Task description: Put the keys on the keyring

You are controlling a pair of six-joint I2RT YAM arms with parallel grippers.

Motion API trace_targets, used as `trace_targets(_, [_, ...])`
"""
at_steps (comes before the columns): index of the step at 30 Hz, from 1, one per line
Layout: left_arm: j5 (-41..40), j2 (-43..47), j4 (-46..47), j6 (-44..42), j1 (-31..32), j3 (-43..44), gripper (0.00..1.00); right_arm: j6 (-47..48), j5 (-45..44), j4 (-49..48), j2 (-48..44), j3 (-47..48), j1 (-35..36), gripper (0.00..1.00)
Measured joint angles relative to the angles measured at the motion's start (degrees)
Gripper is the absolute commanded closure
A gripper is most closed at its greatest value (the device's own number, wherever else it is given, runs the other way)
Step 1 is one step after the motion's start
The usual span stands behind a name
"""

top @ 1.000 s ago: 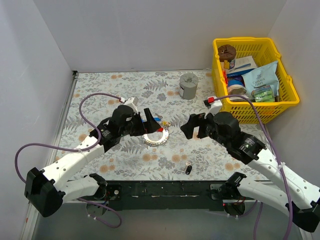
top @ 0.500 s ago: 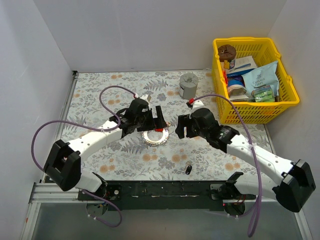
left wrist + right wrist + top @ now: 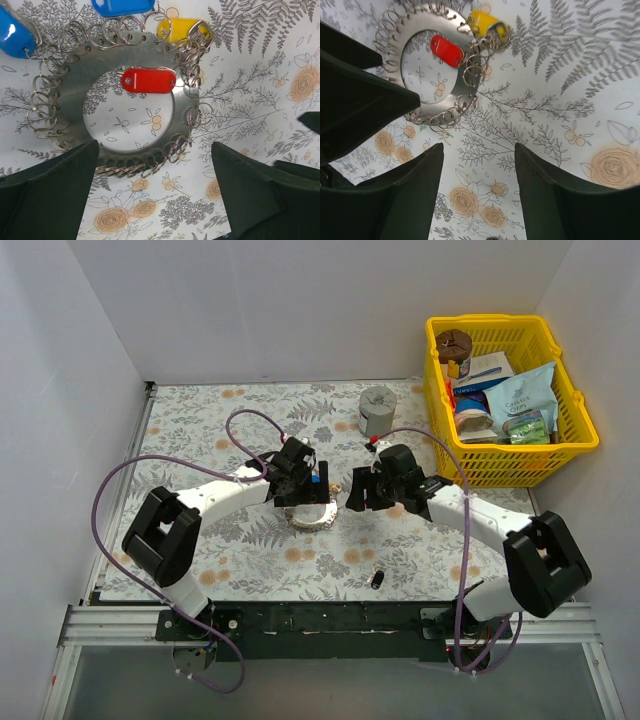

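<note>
Since the left gripper (image 3: 155, 160) had its jaws spread wide with nothing between them, it looked ready to drop straight on the keyring (image 3: 75, 85), whose near rim sat right between the fingers and ran off toward 12 o'clock. The right gripper (image 3: 479, 150) was parted too and empty, but from there the ring lay off at about 11 o'clock, so I'd say the left arm was the closer one.

The red key tag (image 3: 149, 81) lay inside the ring's hole, long axis 9 to 3. A yellow tag (image 3: 180, 27) sat at the rim around 1 o'clock and a blue tag (image 3: 122, 6) at 12. I couldn't tell which were actually hooked on.

Only the left wrist view showed the blue ones clearly. The overhead view hid the far part of the ring under the left gripper, but it did show a small black cylinder (image 3: 377, 579) lying well apart toward 5 o'clock.
</note>
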State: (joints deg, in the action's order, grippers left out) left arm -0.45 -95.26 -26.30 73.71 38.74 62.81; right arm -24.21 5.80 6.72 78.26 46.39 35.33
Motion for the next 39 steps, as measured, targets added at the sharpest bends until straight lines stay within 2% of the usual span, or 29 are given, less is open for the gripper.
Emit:
trace_targets(8, [-4.42, 1.88, -2.36, 0.0, -0.46, -0.09, 0.04, -1.84, 6.95, -1.66, 10.21, 2.62, 0.02, 0.38])
trace_targets(20, [-5.57, 4.96, -3.39, -0.61, -1.88, -1.46, 0.05, -4.83, 10.78, -5.75, 20.72, 6.91, 0.26, 0.58])
trace_targets(23, [-5.57, 5.55, -3.26, -0.68, -1.88, -2.05, 0.05, -5.25, 10.8, -5.73, 23.26, 8.17, 0.48, 0.66])
trace_targets(26, [-5.6, 6.03, -3.5, -0.87, -1.88, -2.47, 0.05, -5.57, 10.8, -5.88, 23.93, 8.61, 0.83, 0.83])
trace_targets(27, [-5.66, 6.12, -3.45, -0.9, -1.88, -2.47, 0.05, -5.68, 10.78, -5.84, 23.96, 8.61, 1.07, 0.92])
trace_targets(29, [-5.86, 6.23, -3.48, -0.92, -1.88, -2.47, 0.05, -6.03, 10.58, -5.9, 23.96, 8.61, 1.6, 0.98])
trace_targets(36, [-6.6, 6.34, -3.63, -1.42, -1.88, -2.47, 0.05, -8.13, 11.58, -7.37, 23.47, 6.82, 4.07, 0.99])
trace_targets(39, [-7.06, 6.45, -3.78, -1.57, -1.88, -2.47, 0.05, -9.22, 12.0, -8.39, 22.34, 5.01, 5.42, 0.94])
